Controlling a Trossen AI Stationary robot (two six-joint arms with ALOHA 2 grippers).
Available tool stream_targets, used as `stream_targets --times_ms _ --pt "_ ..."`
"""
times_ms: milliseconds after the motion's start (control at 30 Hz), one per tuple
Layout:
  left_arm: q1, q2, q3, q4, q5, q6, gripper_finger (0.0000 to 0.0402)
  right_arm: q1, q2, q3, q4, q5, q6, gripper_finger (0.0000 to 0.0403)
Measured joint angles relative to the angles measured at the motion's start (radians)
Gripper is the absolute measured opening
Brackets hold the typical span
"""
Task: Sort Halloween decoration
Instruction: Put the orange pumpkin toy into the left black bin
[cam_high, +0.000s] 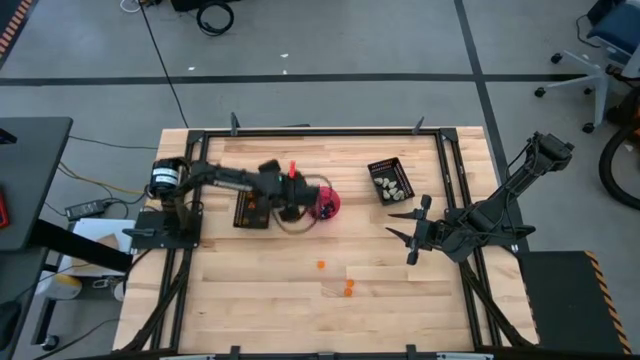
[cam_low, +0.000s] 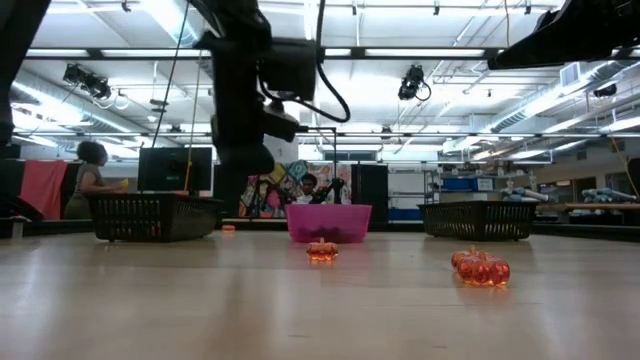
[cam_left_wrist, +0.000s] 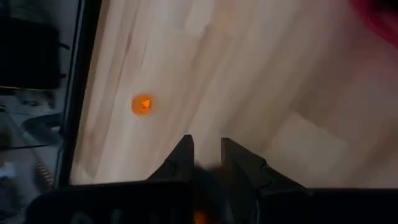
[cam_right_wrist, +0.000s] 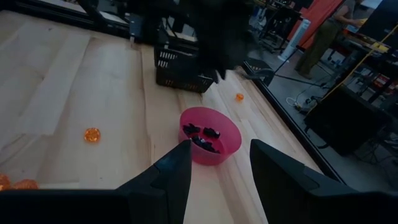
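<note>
The Halloween decoration lies scattered. Orange trinkets sit on the bare wood (cam_high: 321, 265) (cam_high: 348, 288), and another (cam_left_wrist: 142, 104) lies close to the table's rail. Black trinkets (cam_right_wrist: 202, 135) fill the pink bowl (cam_high: 327, 203). Whitish ones (cam_high: 390, 184) lie in the far right tray. My left gripper (cam_left_wrist: 207, 146) hovers over the table between the left tray (cam_high: 252, 210) and the bowl, its fingers nearly together with nothing between them. My right gripper (cam_right_wrist: 214, 165) waits open at the right, pointing toward the bowl. My left gripper is empty. The fingers slant down toward the table.
A black tray (cam_low: 150, 215) stands left of the bowl and another (cam_low: 480, 218) to its right. A dark metal frame (cam_high: 300, 131) borders the table. People show in the room beyond. Bare wood lies along the near half of the table.
</note>
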Motion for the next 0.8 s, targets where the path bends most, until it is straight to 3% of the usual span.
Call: stream_targets --times_ms 167,400,800 --pt "0.132 -0.009 0.0 0.144 0.134 0.132 0.005 0.0 0.0 0.0 -0.003 0.0 0.002 0.0167" --pt "0.305 -0.009 0.0 0.19 0.266 0.146 0.0059 0.0 0.0 0.0 -0.003 -0.008 0.016 0.0167" --pt "0.438 -0.008 0.0 0.193 0.362 0.136 0.0208 0.0 0.0 0.0 -0.003 -0.033 0.019 0.0167"
